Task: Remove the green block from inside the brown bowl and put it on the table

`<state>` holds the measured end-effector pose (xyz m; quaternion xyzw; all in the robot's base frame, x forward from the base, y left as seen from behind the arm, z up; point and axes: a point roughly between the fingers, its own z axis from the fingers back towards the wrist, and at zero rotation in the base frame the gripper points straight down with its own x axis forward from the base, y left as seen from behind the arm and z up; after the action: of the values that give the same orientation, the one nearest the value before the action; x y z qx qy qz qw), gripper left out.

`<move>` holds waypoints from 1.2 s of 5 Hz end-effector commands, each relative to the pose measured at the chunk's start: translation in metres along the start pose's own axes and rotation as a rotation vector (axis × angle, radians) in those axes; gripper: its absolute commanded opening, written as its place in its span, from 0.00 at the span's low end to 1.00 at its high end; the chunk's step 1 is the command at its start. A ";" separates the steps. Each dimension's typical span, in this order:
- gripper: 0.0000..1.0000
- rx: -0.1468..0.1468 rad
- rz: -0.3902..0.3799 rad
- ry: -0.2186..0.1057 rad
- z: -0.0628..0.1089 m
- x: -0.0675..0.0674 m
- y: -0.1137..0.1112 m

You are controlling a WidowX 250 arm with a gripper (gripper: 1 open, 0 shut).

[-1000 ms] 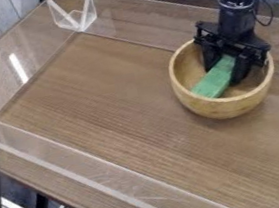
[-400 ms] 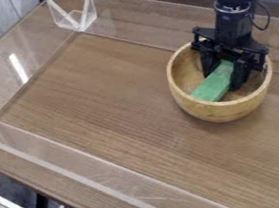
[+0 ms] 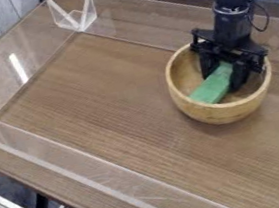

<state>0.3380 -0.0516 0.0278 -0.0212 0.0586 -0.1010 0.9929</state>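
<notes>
Item: green block [image 3: 214, 86], lying inside the brown bowl [image 3: 220, 80] at the table's [image 3: 116, 110] right side. We note its long axis runs diagonally, upper end under the tool, lower end toward the bowl's near-left wall. Item: gripper [image 3: 230, 64], pointing straight down into the bowl, jaws clamped on the block's upper end. We judge the lift must go straight up to clear the thick rim before crossing left to bare tabletop.
</notes>
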 end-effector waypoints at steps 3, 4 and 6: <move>0.00 -0.001 0.004 -0.078 0.031 -0.003 0.001; 0.00 -0.001 0.005 -0.103 0.042 -0.006 0.002; 0.00 0.008 0.041 -0.203 0.087 -0.022 0.014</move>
<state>0.3256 -0.0325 0.0971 -0.0267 -0.0120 -0.0792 0.9964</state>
